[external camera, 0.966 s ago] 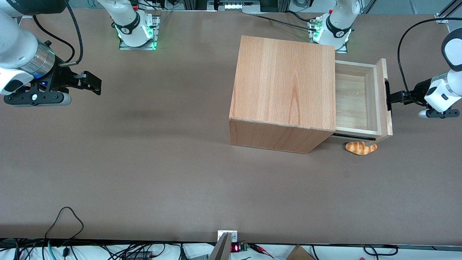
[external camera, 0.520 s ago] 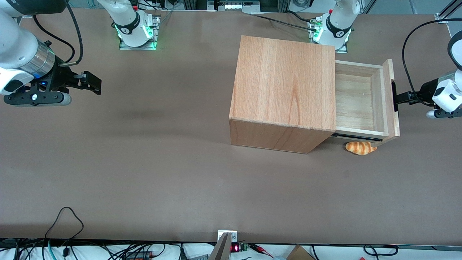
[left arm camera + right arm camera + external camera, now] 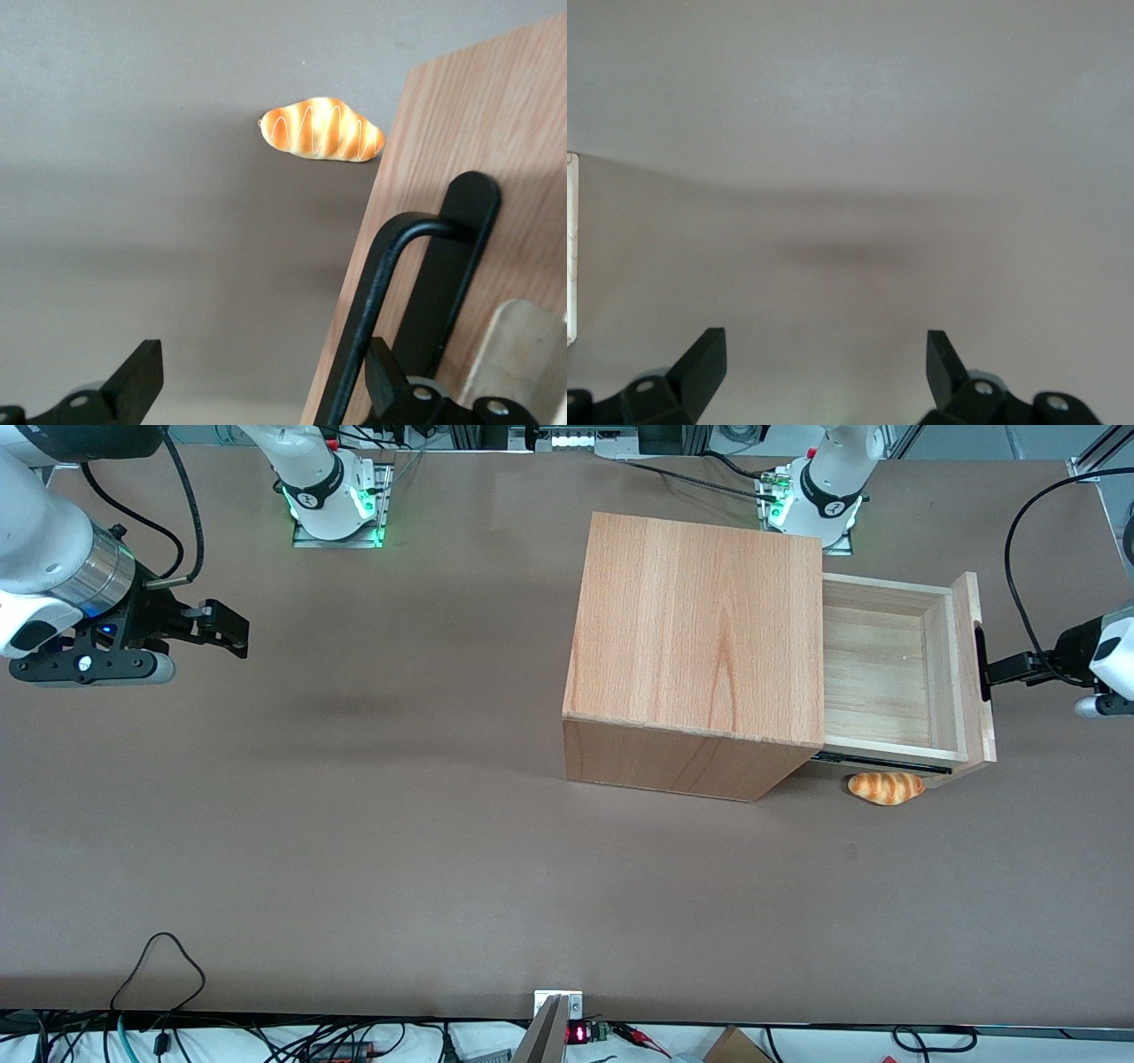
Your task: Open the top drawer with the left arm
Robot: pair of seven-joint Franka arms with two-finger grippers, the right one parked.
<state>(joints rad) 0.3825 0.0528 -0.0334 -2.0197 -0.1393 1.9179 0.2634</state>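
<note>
Bread comes first: one small striped bread roll (image 3: 886, 787) lies on the brown table (image 3: 372, 841), just beside the cabinet (image 3: 700, 646) and under the corner of the pulled-out top drawer (image 3: 886, 682). This drawer, the only one visible, sticks out toward the working arm's end and its pale inside holds nothing. The gripper (image 3: 994, 671) of the left arm (image 3: 1103, 664) is at the black handle (image 3: 982, 664). Only the wrist view shows the jaws spread wide, one fingertip (image 3: 383, 372) by the handle (image 3: 416, 266), with the roll (image 3: 323, 128) visible too.
</note>
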